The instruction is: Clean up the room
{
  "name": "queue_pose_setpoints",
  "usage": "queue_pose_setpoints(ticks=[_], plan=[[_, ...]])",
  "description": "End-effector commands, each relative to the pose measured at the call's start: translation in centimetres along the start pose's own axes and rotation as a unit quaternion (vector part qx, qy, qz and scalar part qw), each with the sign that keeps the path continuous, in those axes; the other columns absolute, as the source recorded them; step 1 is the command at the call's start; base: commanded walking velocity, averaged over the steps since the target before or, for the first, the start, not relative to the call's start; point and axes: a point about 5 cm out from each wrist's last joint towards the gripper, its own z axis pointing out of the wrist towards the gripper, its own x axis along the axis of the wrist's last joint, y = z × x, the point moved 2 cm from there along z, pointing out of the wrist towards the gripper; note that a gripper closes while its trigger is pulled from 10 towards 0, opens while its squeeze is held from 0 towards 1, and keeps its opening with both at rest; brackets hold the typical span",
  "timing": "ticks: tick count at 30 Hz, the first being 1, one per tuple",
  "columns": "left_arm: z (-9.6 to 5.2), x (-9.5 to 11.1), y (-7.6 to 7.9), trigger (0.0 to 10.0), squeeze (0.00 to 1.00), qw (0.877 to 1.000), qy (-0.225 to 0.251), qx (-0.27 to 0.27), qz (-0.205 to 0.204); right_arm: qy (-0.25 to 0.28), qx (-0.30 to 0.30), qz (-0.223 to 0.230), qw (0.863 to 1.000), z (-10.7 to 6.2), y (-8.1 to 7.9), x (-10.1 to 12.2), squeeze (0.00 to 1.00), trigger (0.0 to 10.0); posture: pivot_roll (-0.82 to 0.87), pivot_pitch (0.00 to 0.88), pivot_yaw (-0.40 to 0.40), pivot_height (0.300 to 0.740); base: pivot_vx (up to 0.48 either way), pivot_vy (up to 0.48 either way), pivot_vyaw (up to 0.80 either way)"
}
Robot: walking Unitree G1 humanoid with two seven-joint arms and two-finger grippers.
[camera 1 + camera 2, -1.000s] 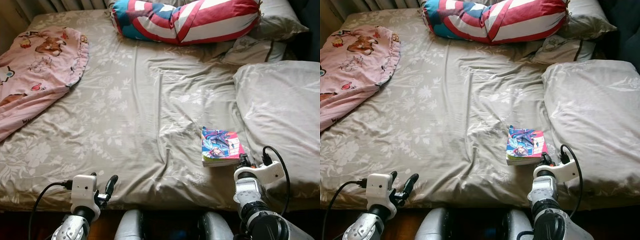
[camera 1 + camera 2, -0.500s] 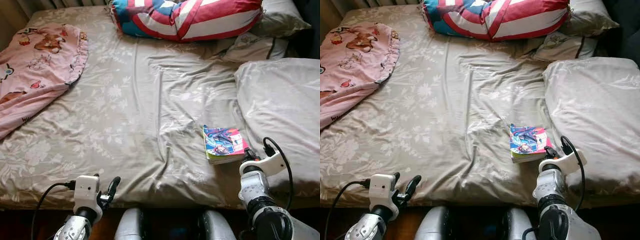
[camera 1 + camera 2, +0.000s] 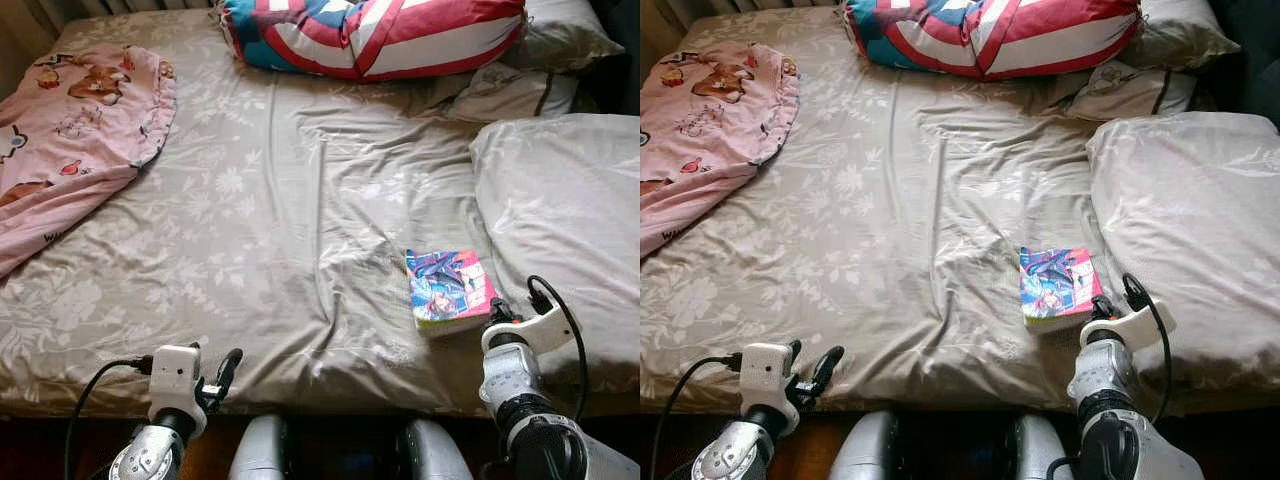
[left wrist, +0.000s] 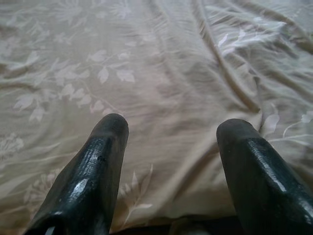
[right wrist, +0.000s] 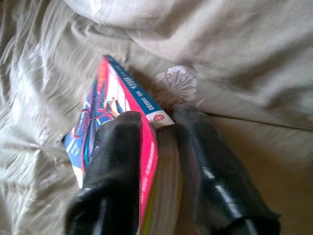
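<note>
Right claw (image 5: 156, 132): clenched on the thick paperback comic book w/ bright pink-and-blue cover (image 3: 449, 289). One black finger (image 5: 115, 161) lies on the cover, the other under the book, against its back cover. Book sits at the near right of the bed, its near edge tilted up off the sheet, just beside the large beige floral pillow (image 3: 565, 220) on the robot's right.

Left claw (image 4: 168, 161): released, fingers spread apart, nothing between them; it hovers over the near edge of the bed, low left, pointing across the sheet.

Beige floral-print bed sheet (image 3: 250, 220): wrinkled, w/ a long crease running from centre toward the near edge.

Far end of bed: long red, white and blue striped bolster cushion (image 3: 380, 35), lying crosswise. Two smaller beige pillows (image 3: 520, 85) sit beside it, far right.

Left side of bed: pink blanket w/ cartoon animal print (image 3: 70, 130), bunched, well apart from the book.
</note>
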Motion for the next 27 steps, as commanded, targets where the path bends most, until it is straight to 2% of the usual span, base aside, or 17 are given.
queue_pose_setpoints(ticks=[1,4,5,6,8,9,12,15,16,17,20,21,22,27], plan=[[-0.4,-0.9,-0.4,10.0,0.0,1.0,-0.022,0.006,0.003,-0.002,-0.021,-0.008,1.0,-0.3,1.2,-0.3,0.72,10.0,0.1,0.244,0.079,0.66,0.0,0.0,0.0],[-0.2,-0.9,-0.3,10.0,0.0,1.0,-0.021,0.005,0.003,0.0,-0.028,-0.006,1.0,-0.3,1.5,-0.2,0.71,10.0,0.1,0.242,0.079,0.66,0.0,0.0,0.0],[-0.2,-0.9,-0.3,10.0,0.0,1.0,-0.021,0.005,0.003,0.0,-0.032,-0.006,0.999,-0.4,1.7,-0.3,0.38,10.0,0.09,0.241,0.078,0.66,0.0,0.0,0.0],[-0.1,-0.9,-0.3,10.0,0.0,1.0,-0.021,0.005,0.003,-0.001,-0.035,-0.007,0.999,-0.4,1.8,-0.4,0.21,10.0,0.09,0.237,0.077,0.66,0.0,0.0,0.0],[0.1,-1.0,-0.3,10.0,0.0,1.0,-0.022,0.004,0.003,-0.006,-0.035,-0.011,0.999,-0.5,1.9,-0.8,0.2,10.0,0.08,0.233,0.075,0.66,0.0,0.0,0.0],[0.2,-1.0,-0.3,10.0,0.0,1.0,-0.022,0.003,0.003,-0.01,-0.034,-0.016,0.999,-0.6,1.9,-1.1,0.0,10.0,0.08,0.231,0.074,0.66,0.0,0.0,0.0],[0.6,-1.0,-0.1,10.0,0.0,1.0,-0.022,0.002,0.002,-0.016,-0.033,-0.03,0.999,-0.9,2.1,-1.6,0.0,10.0,0.08,0.226,0.073,0.66,0.0,0.0,0.0],[1.2,-1.0,-0.1,10.0,0.0,1.0,-0.019,0.002,0.0,-0.018,-0.003,-0.084,0.996,-1.1,1.5,-2.3,0.0,10.0,0.06,0.204,0.063,0.66,0.0,0.0,0.0],[1.7,-1.1,-0.1,10.0,0.0,1.0,-0.02,0.004,-0.001,-0.019,0.022,-0.123,0.992,-1.3,0.8,-2.7,0.0,10.0,0.04,0.187,0.055,0.66,0.0,0.0,0.0],[1.9,-1.1,-0.1,10.0,0.0,1.0,-0.02,0.004,-0.002,-0.019,0.026,-0.131,0.991,-1.3,0.7,-2.8,0.0,10.0,0.04,0.187,0.055,0.66,0.0,0.0,0.0],[2.6,-1.4,-0.2,10.0,0.0,1.0,-0.022,0.013,-0.01,-0.02,0.075,-0.2,0.977,-1.6,-0.4,-3.6,0.0,10.0,0.02,0.156,0.044,0.66,0.0,0.0,0.0],[3.2,-1.3,-0.3,10.0,0.0,0.999,-0.019,0.019,-0.017,-0.016,0.108,-0.242,0.964,-2.0,-1.0,-4.1,0.0,10.0,0.01,0.14,0.039,0.66,0.0,0.0,0.0],[3.8,-1.2,-0.3,10.0,0.0,0.999,-0.017,0.022,-0.022,-0.013,0.125,-0.257,0.958,-2.3,-1.1,-4.4,0.0,10.0,0.0,0.123,0.033,0.66,0.0,0.0,0.0],[5.1,-1.1,-0.1,10.0,0.0,0.999,-0.014,0.025,-0.028,-0.016,0.14,-0.292,0.946,-2.6,-0.7,-4.7,0.0,10.0,-0.03,0.077,0.018,0.66,0.0,0.0,0.0]])
